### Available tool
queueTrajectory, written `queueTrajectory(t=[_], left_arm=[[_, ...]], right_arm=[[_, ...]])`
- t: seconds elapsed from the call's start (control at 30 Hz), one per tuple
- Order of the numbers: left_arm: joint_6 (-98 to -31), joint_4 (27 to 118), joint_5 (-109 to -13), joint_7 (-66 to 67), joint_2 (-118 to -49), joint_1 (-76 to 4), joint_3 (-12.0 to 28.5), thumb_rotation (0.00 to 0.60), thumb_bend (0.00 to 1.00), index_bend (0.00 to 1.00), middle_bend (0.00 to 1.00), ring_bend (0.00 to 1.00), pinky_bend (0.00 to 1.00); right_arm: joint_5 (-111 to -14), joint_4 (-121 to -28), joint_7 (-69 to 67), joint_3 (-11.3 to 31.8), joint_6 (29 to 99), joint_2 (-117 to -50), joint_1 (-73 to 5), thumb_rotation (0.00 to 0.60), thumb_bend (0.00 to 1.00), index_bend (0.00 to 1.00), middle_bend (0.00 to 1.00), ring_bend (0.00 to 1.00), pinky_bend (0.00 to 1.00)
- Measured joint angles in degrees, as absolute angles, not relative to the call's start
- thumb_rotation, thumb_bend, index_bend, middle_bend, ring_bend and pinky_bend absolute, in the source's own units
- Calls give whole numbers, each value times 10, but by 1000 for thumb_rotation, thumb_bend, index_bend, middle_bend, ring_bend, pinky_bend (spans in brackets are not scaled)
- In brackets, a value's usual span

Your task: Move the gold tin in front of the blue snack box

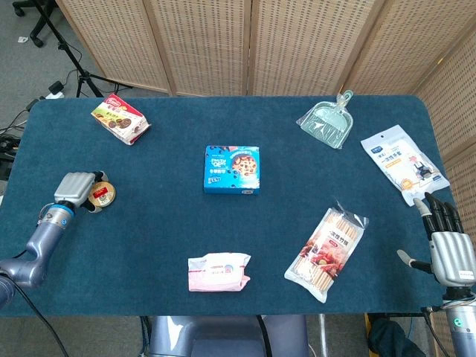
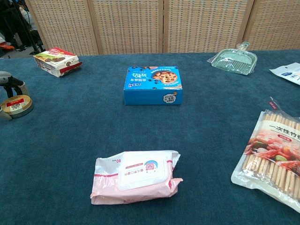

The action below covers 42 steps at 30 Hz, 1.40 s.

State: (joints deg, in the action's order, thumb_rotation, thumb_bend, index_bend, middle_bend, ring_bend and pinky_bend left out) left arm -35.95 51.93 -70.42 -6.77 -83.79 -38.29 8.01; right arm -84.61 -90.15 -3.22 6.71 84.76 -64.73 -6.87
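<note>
The gold tin (image 1: pixel 103 194) (image 2: pixel 18 106) lies flat on the blue cloth near the table's left edge. My left hand (image 1: pixel 75 189) (image 2: pixel 10 82) is on it from the left. Its fingers curl down over the tin's far rim and the thumb reaches around the near side, so the hand grips the tin. The blue snack box (image 1: pixel 232 169) (image 2: pixel 152 85) sits in the middle of the table, well to the right of the tin. My right hand (image 1: pixel 449 246) hovers at the front right corner, fingers spread and holding nothing.
A red-and-white snack box (image 1: pixel 119 122) lies at the back left. A pink wipes pack (image 1: pixel 219 271) sits front centre with a bag of bamboo sticks (image 1: pixel 327 251) beside it. A green dustpan (image 1: pixel 326 121) and a white pouch (image 1: pixel 404 163) lie at the right.
</note>
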Motion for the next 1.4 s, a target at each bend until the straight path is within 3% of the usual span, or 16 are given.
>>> queueTrajectory(t=[0.27, 0.47, 0.6, 0.8, 0.97, 1.1, 1.4], left_arm=[[-406, 598, -710, -62, -808, -378, 91, 600, 206, 537, 469, 428, 586], [-485, 751, -755, -24, -774, -383, 106, 600, 197, 540, 469, 428, 586], [-526, 867, -775, 66, -773, -399, 119, 600, 196, 544, 469, 428, 585], [-536, 938, -742, 241, -824, -447, 137, 600, 230, 545, 469, 427, 586], [-531, 942, -660, 357, -901, -495, 145, 600, 232, 547, 469, 426, 586], [-524, 890, -591, 415, -973, -536, 150, 600, 231, 547, 469, 425, 586], [-511, 767, -514, 434, -1070, -587, 152, 600, 237, 547, 469, 425, 586]], right_arm=[[-843, -903, -38, 68, 846, -645, -68, 600, 0, 0, 0, 0, 0], [-840, -902, -45, 71, 847, -643, -69, 600, 0, 0, 0, 0, 0], [-837, -900, -56, 72, 845, -641, -69, 600, 0, 0, 0, 0, 0], [-836, -897, -72, 73, 843, -636, -68, 600, 0, 0, 0, 0, 0], [-834, -894, -81, 73, 842, -634, -68, 600, 0, 0, 0, 0, 0], [-827, -888, -91, 76, 836, -633, -69, 600, 0, 0, 0, 0, 0], [-816, -880, -97, 79, 826, -633, -72, 600, 0, 0, 0, 0, 0]])
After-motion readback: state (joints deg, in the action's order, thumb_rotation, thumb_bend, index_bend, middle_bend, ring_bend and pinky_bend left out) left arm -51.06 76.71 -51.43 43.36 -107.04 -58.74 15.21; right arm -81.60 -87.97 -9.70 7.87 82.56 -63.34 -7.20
